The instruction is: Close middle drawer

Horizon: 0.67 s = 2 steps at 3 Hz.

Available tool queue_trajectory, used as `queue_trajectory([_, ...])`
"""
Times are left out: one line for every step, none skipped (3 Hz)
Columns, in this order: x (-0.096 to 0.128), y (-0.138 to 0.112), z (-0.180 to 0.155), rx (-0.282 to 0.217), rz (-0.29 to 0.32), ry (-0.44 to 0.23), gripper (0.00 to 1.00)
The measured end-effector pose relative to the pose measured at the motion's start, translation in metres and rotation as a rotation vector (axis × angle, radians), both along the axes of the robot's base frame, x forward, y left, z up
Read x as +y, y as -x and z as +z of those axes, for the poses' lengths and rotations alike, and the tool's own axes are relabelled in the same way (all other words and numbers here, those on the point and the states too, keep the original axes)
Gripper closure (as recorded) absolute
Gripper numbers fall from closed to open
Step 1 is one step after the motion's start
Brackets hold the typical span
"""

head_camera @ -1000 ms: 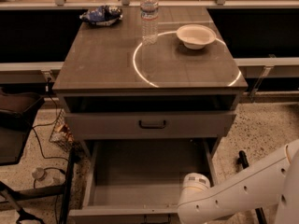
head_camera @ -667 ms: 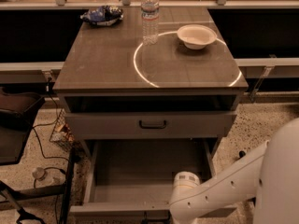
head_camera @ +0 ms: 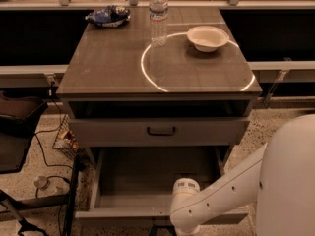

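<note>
The middle drawer (head_camera: 147, 178) is pulled far out of the grey cabinet, and its deep grey box shows nothing inside. The top edge of its front (head_camera: 118, 214) runs along the bottom of the view. The handle is hidden. My white arm (head_camera: 231, 191) reaches in from the lower right. Its wrist joint (head_camera: 185, 200) hangs over the drawer's front right part. My gripper lies below the wrist, past the bottom edge of the view, near the drawer's front. The uppermost drawer front (head_camera: 161, 131) with its dark handle stands a little out from the cabinet.
On the cabinet top (head_camera: 108, 68) stand a water bottle (head_camera: 158, 16), a white bowl (head_camera: 207, 37) and a blue snack bag (head_camera: 107, 16). A dark chair (head_camera: 17, 132) and floor cables (head_camera: 47, 178) lie to the left. A shelf rail (head_camera: 280, 68) runs behind.
My arm has swung left along the drawer's front edge, and its upper part now fills more of the lower right. The drawer has moved in a little.
</note>
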State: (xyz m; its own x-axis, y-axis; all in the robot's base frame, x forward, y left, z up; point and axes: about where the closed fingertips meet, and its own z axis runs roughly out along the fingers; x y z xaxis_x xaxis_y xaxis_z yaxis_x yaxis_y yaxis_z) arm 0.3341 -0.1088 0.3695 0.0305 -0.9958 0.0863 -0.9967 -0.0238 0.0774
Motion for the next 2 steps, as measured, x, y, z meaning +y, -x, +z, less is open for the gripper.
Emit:
queue_trajectory([0.007,-0.008,0.001,-0.011,0.009,0.006,1.00])
queue_trajectory([0.006,-0.020,0.004,-0.029,0.025,0.017,1.00])
